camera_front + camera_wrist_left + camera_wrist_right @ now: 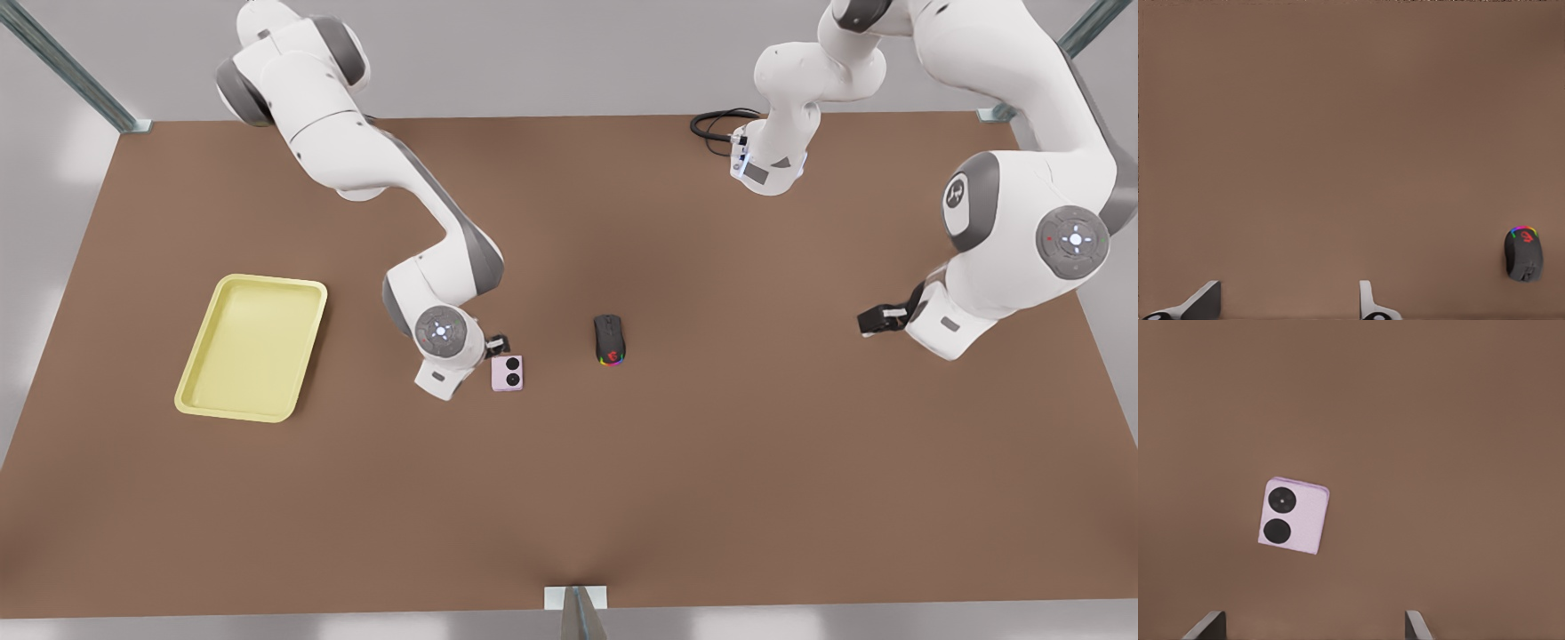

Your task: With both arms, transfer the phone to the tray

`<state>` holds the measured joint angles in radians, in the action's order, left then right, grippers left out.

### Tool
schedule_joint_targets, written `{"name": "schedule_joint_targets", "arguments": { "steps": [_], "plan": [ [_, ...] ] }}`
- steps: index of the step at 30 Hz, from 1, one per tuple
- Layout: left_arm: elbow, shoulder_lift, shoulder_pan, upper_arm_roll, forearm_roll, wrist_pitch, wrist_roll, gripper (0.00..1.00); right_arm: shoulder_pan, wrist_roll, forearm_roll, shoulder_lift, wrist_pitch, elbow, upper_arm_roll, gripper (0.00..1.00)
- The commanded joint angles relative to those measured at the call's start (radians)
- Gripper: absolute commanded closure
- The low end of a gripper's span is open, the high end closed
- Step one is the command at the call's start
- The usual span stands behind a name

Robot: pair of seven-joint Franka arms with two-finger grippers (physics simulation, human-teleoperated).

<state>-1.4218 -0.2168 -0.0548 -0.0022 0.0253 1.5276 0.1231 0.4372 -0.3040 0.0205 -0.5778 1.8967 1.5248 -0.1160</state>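
phone (508,372) beside right hand (498,342)

Phone (508,372), pale pink-lilac slab, is laid flat on the table, two black lenses up. Tray (204,390), pale yellow with raised rim, is set well apart toward the front view's left.

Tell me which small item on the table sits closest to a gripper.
The pink phone, right beside the right gripper. The black mouse lies farther off, between both arms.
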Motion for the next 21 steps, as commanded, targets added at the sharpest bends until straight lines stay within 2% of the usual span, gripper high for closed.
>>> {"name": "schedule_joint_targets", "arguments": {
  "steps": [1, 5, 10, 21],
  "plan": [
    [0.0, 0.002, -0.002, 0.004, -0.001, 0.016, -0.186, 0.0, 0.001, -0.458, 0.001, -0.014, 0.257, 0.057, -0.001, 0.0],
    [0.0, -0.007, 0.0, 0.004, -0.001, 0.017, -0.186, 0.0, 0.001, -0.448, -0.001, -0.037, 0.404, 0.143, -0.004, 0.0],
    [0.0, -0.018, 0.0, 0.004, 0.001, 0.017, -0.186, 0.0, 0.001, -0.434, -0.068, -0.111, 0.424, 0.107, -0.051, 0.0],
    [0.0, -0.036, 0.0, 0.004, -0.001, 0.017, -0.186, 0.0, 0.014, -0.402, -0.073, -0.143, 0.489, 0.141, -0.056, 0.0]
  ]
}}
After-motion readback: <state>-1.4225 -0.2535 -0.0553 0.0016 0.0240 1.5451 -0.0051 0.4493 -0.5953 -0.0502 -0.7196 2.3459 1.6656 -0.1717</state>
